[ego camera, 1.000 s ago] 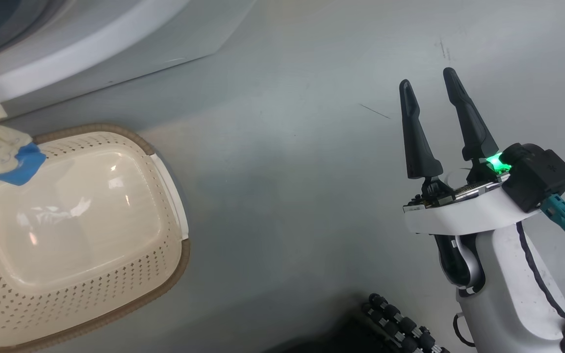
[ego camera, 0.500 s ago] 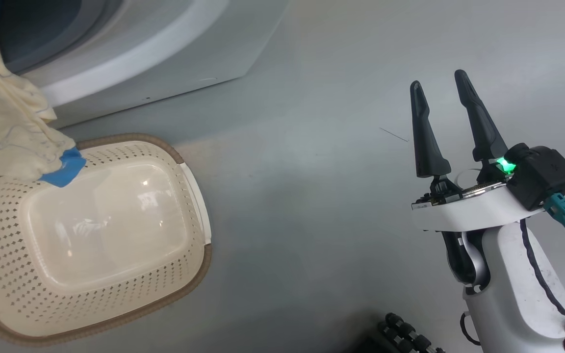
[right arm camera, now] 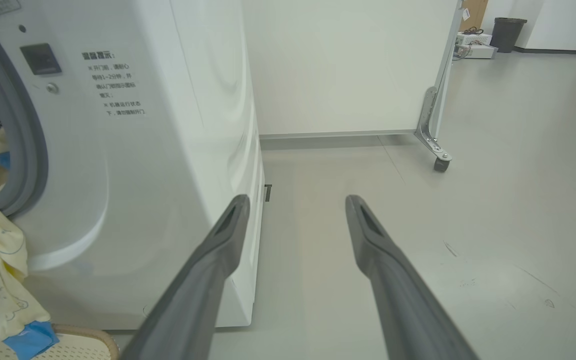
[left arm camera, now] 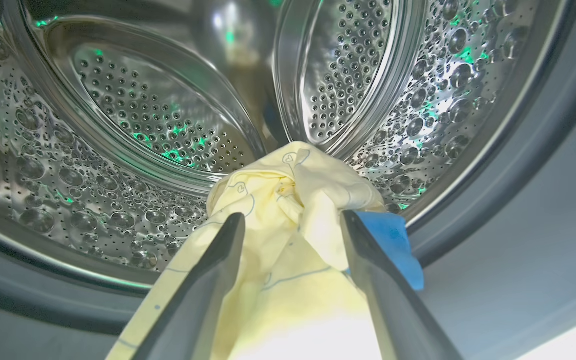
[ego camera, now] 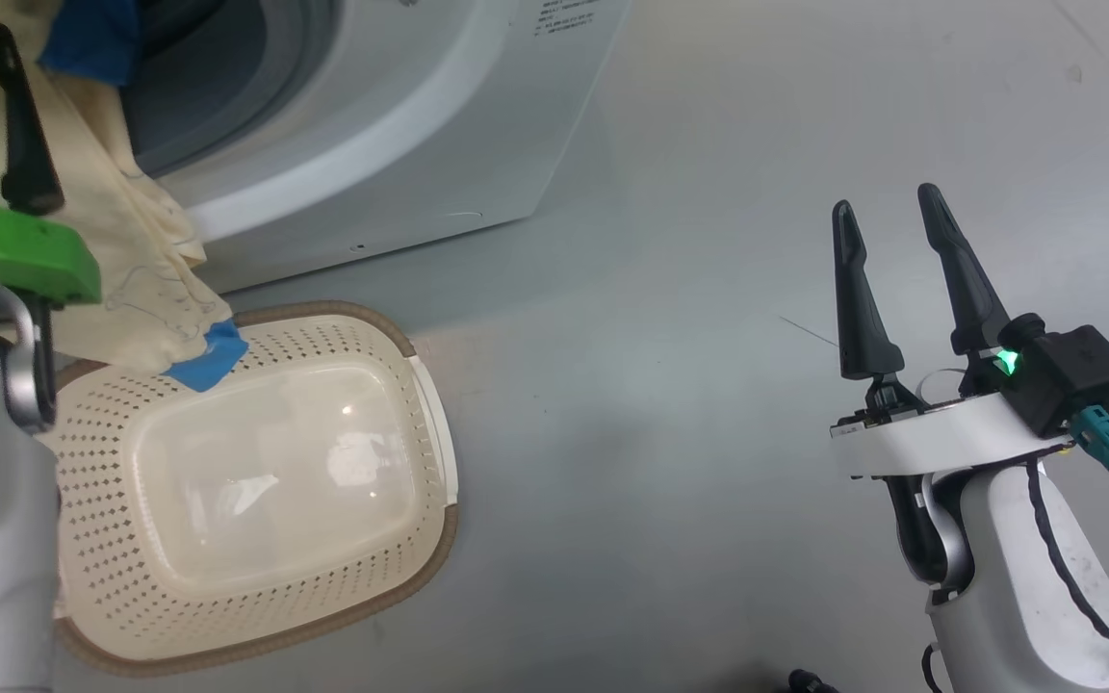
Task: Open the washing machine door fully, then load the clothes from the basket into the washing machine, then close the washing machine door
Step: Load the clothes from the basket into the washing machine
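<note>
The white washing machine (ego camera: 400, 125) stands at the upper left, its mouth uncovered; the washing machine door is out of view. My left gripper (left arm camera: 293, 216) is open at the steel drum (left arm camera: 143, 115). Between its fingers lie the pale-yellow clothes (left arm camera: 288, 200) with a blue piece (left arm camera: 390, 240). The clothes (ego camera: 131, 250) trail from the mouth down to the far rim of the basket (ego camera: 420, 568), ending in a blue corner (ego camera: 208, 358). The basket's bottom is bare. My right gripper (ego camera: 885, 198) stands open over the floor at the right, holding nothing.
In the right wrist view a white panel on a caster (right arm camera: 440, 162) stands beyond the washer's side (right arm camera: 168, 150), with a dark bin (right arm camera: 508, 32) far behind. Grey floor spreads between the basket and my right arm.
The head camera has swung up and left, bringing the washer's mouth and my left arm into view. The blue corner still hangs at the basket's far rim. My right gripper stays open.
</note>
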You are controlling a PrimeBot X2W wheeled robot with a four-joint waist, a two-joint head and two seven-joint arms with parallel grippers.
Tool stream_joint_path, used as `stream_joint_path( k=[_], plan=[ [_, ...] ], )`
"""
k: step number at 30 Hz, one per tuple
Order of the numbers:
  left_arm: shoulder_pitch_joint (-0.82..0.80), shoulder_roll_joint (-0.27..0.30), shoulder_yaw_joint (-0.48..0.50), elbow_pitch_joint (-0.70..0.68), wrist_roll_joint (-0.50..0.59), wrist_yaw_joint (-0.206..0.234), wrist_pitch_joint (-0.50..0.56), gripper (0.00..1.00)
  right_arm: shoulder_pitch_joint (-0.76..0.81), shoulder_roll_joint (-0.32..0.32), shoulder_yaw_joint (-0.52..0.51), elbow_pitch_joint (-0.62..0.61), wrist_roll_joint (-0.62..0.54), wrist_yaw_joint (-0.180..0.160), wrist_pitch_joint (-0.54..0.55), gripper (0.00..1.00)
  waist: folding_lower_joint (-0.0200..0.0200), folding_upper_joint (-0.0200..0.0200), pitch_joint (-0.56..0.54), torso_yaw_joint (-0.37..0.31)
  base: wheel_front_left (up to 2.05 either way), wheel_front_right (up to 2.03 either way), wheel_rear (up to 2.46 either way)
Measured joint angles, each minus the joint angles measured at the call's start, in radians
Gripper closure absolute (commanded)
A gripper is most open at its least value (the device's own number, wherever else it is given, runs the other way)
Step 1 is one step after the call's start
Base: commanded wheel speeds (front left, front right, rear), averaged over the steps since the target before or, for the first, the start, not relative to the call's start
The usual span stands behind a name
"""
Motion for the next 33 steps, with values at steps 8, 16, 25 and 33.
stream_joint_path(
  k=[8, 16, 25, 33],
  plan=[
    [0.181, -0.098, -0.019, -0.092, -0.011, 0.027, -0.009, 0.00, 0.045, -0.011, -0.029, 0.014, -0.026, 0.000, 0.000, 0.00, 0.0000, 0.0000, -0.065, 0.045, 0.00, 0.00, 0.00],
    [0.347, -0.143, -0.054, -0.164, -0.012, 0.035, -0.012, 0.00, 0.063, -0.026, -0.042, 0.026, -0.047, 0.001, 0.000, 0.00, 0.0000, 0.0000, -0.128, 0.097, 0.00, 0.00, 0.00],
    [0.477, -0.145, -0.083, -0.233, -0.009, 0.042, -0.012, 0.00, 0.117, -0.024, -0.040, 0.047, -0.055, 0.002, 0.000, 0.00, 0.0000, 0.0000, -0.205, 0.142, 0.00, 0.00, 0.00],
    [0.574, -0.146, -0.101, -0.271, -0.005, 0.042, -0.012, 0.00, 0.166, -0.021, -0.029, 0.070, -0.056, 0.005, 0.000, 0.00, 0.0000, 0.0000, -0.270, 0.172, 0.00, 0.00, 0.00]
  ],
)
